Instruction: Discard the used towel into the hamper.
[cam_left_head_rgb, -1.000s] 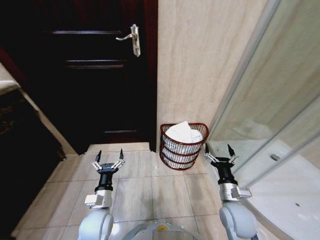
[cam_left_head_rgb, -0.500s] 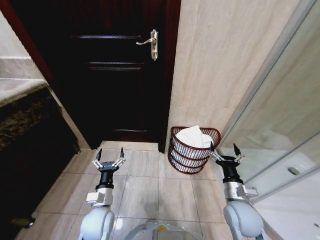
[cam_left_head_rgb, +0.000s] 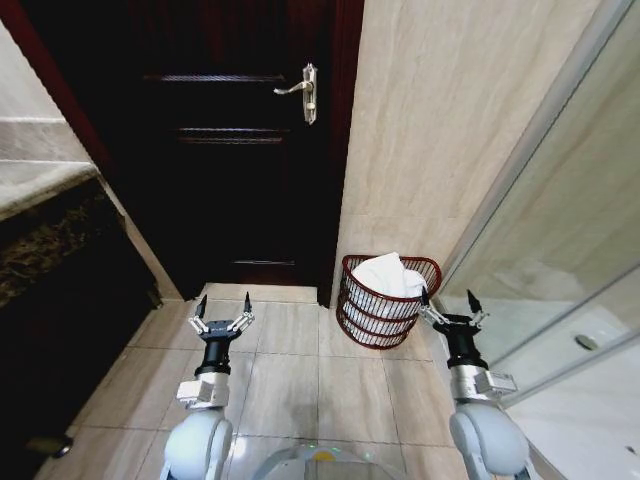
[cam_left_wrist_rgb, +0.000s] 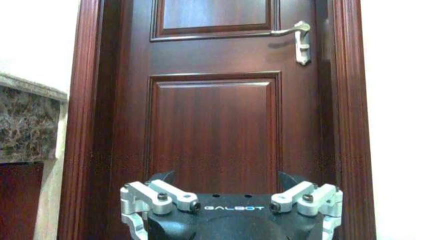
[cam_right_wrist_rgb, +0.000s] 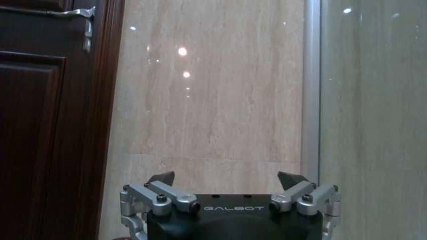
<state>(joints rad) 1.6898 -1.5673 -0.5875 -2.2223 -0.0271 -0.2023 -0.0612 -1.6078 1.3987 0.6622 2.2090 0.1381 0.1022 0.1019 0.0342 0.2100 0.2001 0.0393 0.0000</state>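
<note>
The hamper (cam_left_head_rgb: 357, 318), a dark red-brown wire basket, stands on the tiled floor against the beige wall beside the door. A white towel (cam_left_head_rgb: 386, 275) lies bunched inside it, rising above the rim. My left gripper (cam_left_head_rgb: 222, 311) is held low over the floor to the left of the hamper, open and holding nothing. My right gripper (cam_left_head_rgb: 449, 303) hangs just right of the hamper, open and holding nothing as well. In the left wrist view my left gripper (cam_left_wrist_rgb: 228, 180) faces the door; in the right wrist view my right gripper (cam_right_wrist_rgb: 227, 179) faces the wall.
A dark wooden door (cam_left_head_rgb: 235, 150) with a metal handle (cam_left_head_rgb: 304, 90) is straight ahead. A dark stone counter (cam_left_head_rgb: 45, 220) stands at the left. A glass shower screen (cam_left_head_rgb: 560, 230) runs along the right. Beige floor tiles (cam_left_head_rgb: 300, 380) lie between the arms.
The whole head view has shifted, so the camera moved: the door, handle and hamper now sit further right, and the counter shows at the left. Both grippers stay open and parked.
</note>
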